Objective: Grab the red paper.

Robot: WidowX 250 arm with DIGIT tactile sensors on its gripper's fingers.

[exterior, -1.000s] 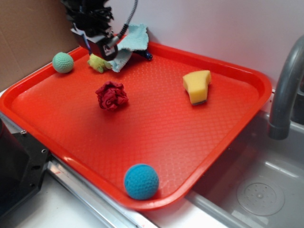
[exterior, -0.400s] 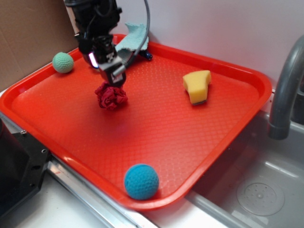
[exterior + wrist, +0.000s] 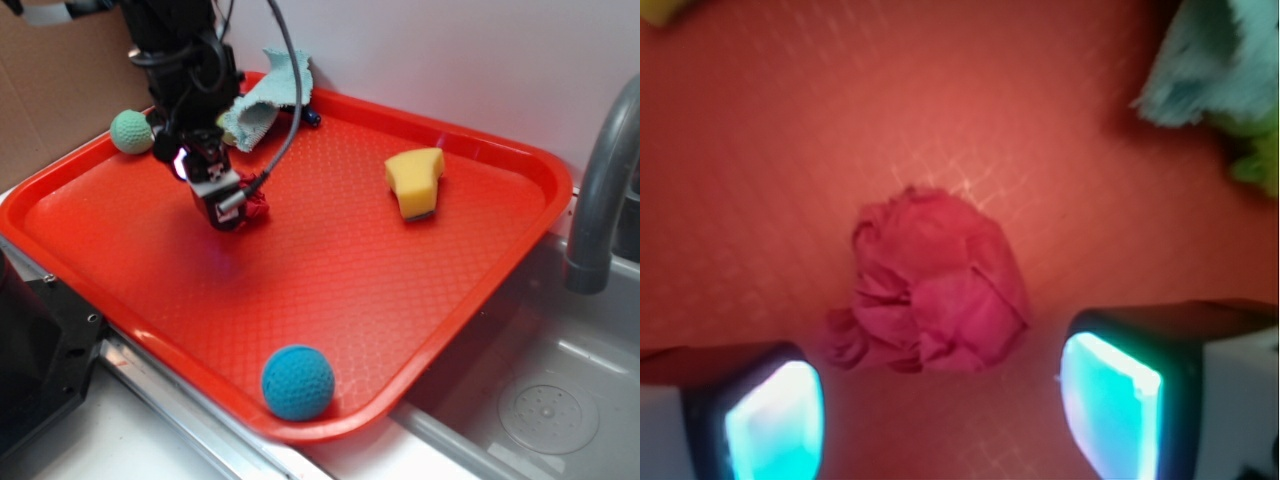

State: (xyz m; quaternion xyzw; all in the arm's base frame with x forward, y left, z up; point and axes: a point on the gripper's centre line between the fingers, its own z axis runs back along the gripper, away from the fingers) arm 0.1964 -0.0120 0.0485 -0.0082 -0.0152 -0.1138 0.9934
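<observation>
- At far left I am seeing a green ball [image 3: 132,131] by the tray [image 3: 480,290] rim, well clear of my work.
- I am holding the gripper [image 3: 222,203] low over the left-middle of the tray; its jaws are spread wide, gripping nothing.
- The paper [image 3: 932,285] is sitting on the tray floor between the two fingers [image 3: 1115,400], nearer the left one in the wrist view; I am judging neither is touching it.
- From outside, the paper [image 3: 256,208] is mostly hiding behind the gripper, so I am trusting the wrist view.
- For a good grab I am thinking of nudging sideways to centre the wad, sinking a little more so the fingers catch its bulk and not its top folds, then closing gently.
- The cloth [image 3: 265,96] is lying far behind the gripper, apart from the wad.
- Right of it, the sponge [image 3: 415,182] and the near blue ball [image 3: 297,382] are staying out of my way.
</observation>
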